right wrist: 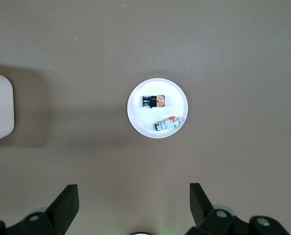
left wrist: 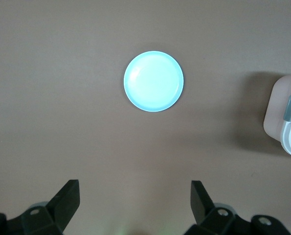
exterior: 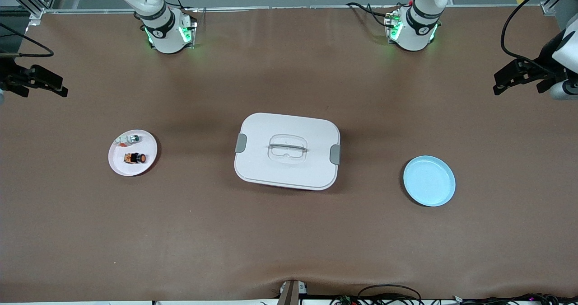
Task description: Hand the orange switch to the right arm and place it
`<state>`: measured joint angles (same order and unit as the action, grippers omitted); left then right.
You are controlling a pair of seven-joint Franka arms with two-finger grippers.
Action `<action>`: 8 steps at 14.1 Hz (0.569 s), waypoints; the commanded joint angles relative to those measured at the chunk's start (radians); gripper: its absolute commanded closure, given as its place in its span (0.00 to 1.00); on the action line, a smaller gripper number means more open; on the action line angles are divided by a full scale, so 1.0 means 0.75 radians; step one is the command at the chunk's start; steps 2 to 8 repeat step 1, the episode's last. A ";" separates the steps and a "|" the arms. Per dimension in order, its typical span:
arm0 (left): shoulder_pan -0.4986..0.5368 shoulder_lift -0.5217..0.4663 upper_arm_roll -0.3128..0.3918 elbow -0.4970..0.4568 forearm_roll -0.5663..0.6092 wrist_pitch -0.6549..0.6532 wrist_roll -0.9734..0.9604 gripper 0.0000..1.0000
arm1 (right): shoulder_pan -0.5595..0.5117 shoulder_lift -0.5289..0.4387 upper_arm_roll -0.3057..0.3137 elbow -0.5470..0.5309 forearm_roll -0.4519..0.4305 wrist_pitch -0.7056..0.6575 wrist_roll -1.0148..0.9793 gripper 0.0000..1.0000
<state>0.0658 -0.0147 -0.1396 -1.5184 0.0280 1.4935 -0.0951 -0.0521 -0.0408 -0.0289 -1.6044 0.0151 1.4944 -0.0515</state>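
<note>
I see the tiny black cylinder-like orange switch [exterior: 135,158] lying on the small white round plate [exterior: 118,161] toward the right arm's end of the brown tabletop [exterior: 289,232], while my right pincer [right wrist: 134,201] and left pincer [left wrist: 135,199] both hang open above, holding nothing.

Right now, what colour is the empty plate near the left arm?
Light blue; the plate shows best in the left wrist view.
</note>
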 commanded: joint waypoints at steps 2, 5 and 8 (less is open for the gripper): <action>-0.002 -0.015 0.004 0.004 -0.015 -0.007 0.027 0.00 | -0.006 -0.031 -0.015 -0.006 0.015 -0.013 0.026 0.00; -0.002 -0.015 0.004 0.004 -0.015 -0.007 0.027 0.00 | -0.006 -0.031 -0.015 -0.006 0.015 -0.013 0.026 0.00; -0.002 -0.015 0.004 0.004 -0.015 -0.007 0.027 0.00 | -0.006 -0.031 -0.015 -0.006 0.015 -0.013 0.026 0.00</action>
